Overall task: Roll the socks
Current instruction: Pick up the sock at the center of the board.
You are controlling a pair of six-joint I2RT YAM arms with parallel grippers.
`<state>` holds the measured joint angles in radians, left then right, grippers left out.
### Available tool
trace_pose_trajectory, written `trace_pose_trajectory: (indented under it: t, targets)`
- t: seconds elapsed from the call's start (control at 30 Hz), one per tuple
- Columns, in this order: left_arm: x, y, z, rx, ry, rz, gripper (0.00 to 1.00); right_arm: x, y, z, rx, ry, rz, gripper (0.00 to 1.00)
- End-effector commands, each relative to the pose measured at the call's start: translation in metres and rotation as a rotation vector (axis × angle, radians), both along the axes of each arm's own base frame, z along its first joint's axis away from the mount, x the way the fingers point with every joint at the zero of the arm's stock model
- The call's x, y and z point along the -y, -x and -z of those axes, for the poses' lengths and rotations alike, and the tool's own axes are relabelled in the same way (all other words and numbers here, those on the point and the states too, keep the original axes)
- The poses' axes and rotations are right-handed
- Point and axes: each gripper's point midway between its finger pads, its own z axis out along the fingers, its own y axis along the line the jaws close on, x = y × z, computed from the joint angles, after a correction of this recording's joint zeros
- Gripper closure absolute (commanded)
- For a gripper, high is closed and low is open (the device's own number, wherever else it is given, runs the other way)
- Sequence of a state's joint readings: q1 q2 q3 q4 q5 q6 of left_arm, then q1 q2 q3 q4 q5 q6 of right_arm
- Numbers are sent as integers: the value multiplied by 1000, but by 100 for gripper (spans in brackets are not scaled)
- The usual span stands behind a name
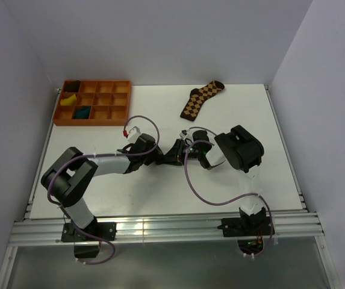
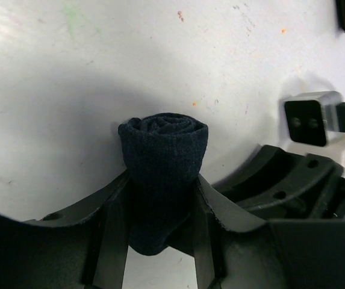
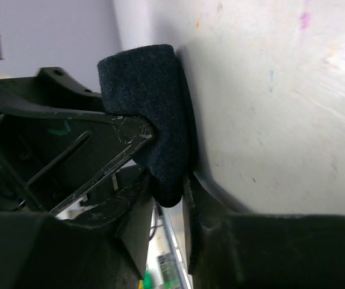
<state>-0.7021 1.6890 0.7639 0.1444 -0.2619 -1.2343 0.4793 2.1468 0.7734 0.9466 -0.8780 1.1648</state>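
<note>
At the middle of the bench point(image 1: 130, 192), the left gripper point(image 2: 163, 180) clamps the rolled sock point(image 2: 166, 150) from 9 o'clock. The right gripper point(image 3: 169, 174) narrowly pinches its tail from 3 o'clock. Opposing pulls could unroll it.

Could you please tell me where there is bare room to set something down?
Bare table lies between the orange tray and the argyle sock, right of that sock, and along the near edge between the arm bases. The centre is crowded: the left tool and right tool meet at the rolled sock.
</note>
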Motion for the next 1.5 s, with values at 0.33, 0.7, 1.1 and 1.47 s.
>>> trace_pose_trajectory:
  t: [0.33,0.7,1.1,1.47]
  targets:
    - [-67,54,67,-330,-563,179,58,81,12,-1,216,535,61,57]
    - [-70,50,64,-345,-667,269,49,114,19,-44,385,621,151,57]
    - [-70,55,81,-397,-687,302,48,128,26,-79,506,608,211,57]
    - [-77,34,45,-293,-647,251,100,143,34,-121,630,602,238,57]
